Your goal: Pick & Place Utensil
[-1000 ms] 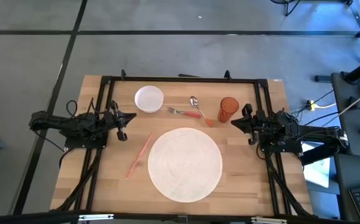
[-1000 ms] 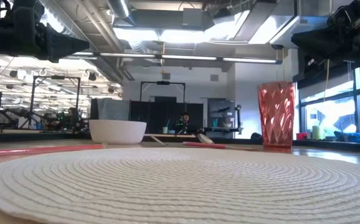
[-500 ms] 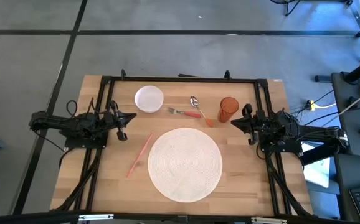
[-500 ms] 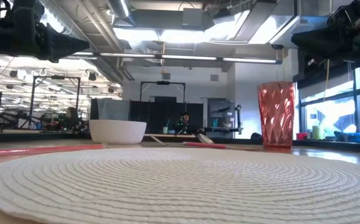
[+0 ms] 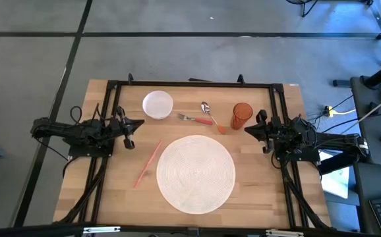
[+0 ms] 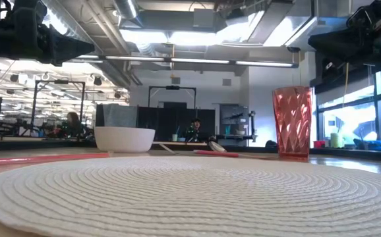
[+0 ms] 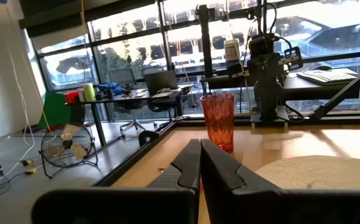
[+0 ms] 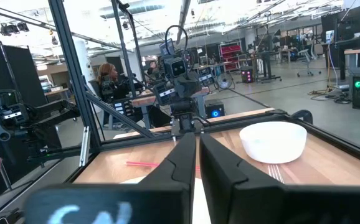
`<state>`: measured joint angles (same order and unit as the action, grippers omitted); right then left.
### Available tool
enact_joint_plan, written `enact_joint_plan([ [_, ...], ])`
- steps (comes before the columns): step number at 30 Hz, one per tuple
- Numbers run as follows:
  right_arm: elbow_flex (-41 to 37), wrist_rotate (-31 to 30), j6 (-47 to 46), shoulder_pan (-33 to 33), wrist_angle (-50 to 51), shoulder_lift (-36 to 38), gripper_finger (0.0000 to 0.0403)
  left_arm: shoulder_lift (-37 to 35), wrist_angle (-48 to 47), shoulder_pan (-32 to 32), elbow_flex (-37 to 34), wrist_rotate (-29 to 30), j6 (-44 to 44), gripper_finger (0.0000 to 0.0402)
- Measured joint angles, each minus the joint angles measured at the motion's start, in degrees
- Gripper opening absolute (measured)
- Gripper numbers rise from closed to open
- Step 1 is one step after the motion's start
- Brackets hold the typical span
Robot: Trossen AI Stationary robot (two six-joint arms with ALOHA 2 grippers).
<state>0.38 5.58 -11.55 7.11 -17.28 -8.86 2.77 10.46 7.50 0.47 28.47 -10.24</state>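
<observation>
Fingers of both grippers (image 5: pixel 132 125) (image 5: pixel 250 130) pressed together; no writing legible.

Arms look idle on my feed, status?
Left gripper and right gripper both shut, parked at the table's sides. Fork and spoon untouched between bowl and cup. Nothing in the way.

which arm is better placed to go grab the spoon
The right, probably. In the high view the spoon lies beside the red cup, nearer the right gripper than the left gripper, which has the white bowl on its side. Both grippers are shut and hold nothing.
</observation>
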Motion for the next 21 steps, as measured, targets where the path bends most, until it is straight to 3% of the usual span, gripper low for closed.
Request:
enact_joint_plan([
  [17,0.00,0.00,0.00,-0.02,-0.02,0.00,0.0023,0.00,0.02,-0.02,0.01,0.00,0.09,0.0004],
  [21,0.00,-0.08,0.76,-0.02,-0.02,-0.02,0.0023,0.02,0.07,0.00,0.00,-0.02,3.53,0.0004],
])
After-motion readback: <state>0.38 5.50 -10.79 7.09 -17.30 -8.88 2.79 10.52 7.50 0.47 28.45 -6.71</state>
